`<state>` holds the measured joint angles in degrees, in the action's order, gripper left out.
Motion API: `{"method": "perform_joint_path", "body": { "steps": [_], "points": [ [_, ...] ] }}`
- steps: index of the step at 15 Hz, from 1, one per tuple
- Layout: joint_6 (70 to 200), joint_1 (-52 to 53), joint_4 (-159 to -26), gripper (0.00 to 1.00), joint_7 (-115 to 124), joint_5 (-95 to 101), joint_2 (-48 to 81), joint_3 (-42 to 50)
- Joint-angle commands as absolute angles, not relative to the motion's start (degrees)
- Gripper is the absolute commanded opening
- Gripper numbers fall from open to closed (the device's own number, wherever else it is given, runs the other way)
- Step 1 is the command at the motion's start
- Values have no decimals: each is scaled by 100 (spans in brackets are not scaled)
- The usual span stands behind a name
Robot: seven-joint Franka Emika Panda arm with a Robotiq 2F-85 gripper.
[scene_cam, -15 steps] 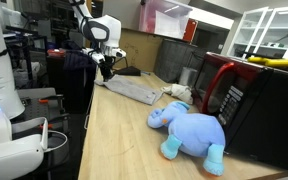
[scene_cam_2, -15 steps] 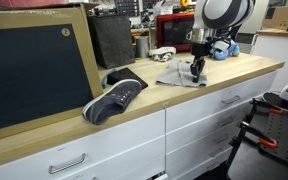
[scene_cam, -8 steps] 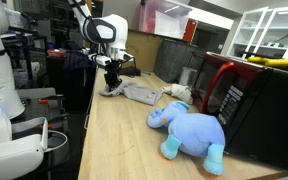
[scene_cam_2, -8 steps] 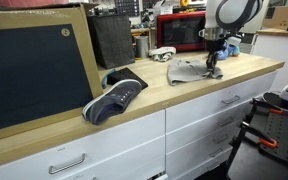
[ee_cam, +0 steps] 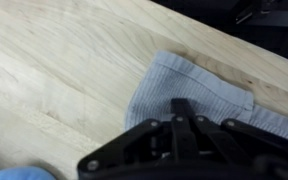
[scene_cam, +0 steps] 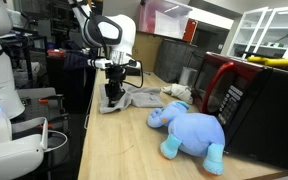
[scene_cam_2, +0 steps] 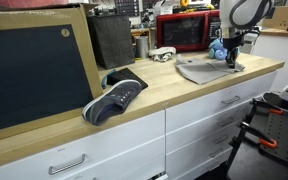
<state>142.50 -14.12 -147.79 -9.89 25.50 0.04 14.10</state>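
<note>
The dark shoe (scene_cam_2: 114,98) lies on the left of the counter (scene_cam_2: 164,93). The grey cloth (scene_cam_2: 197,70) lies well to its right, at 3 o'clock from it, flat on the wood. Your tool (scene_cam_2: 231,63) stands on the cloth's right end. It is pinched tight on the cloth, and the wrist view shows no gap. The blue toy (scene_cam_2: 217,49) sits close, at 11 o'clock from the tool. Keep the tool low and pull slowly, so the cloth slides flat and does not bump the toy. 1 second ago the cloth lay nearer the shoe. It has slid right with the tool.
</note>
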Motion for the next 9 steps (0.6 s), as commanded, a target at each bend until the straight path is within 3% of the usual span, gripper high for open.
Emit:
{"method": "perform_joint_path", "body": {
  "steps": [1, 9],
  "points": [
    [13668, -1428, -14593, 0, -1116, 2448, -51, 1430],
    [12516, -1161, -14066, 0, -1889, 785, -868, 1261]
  ]
}}
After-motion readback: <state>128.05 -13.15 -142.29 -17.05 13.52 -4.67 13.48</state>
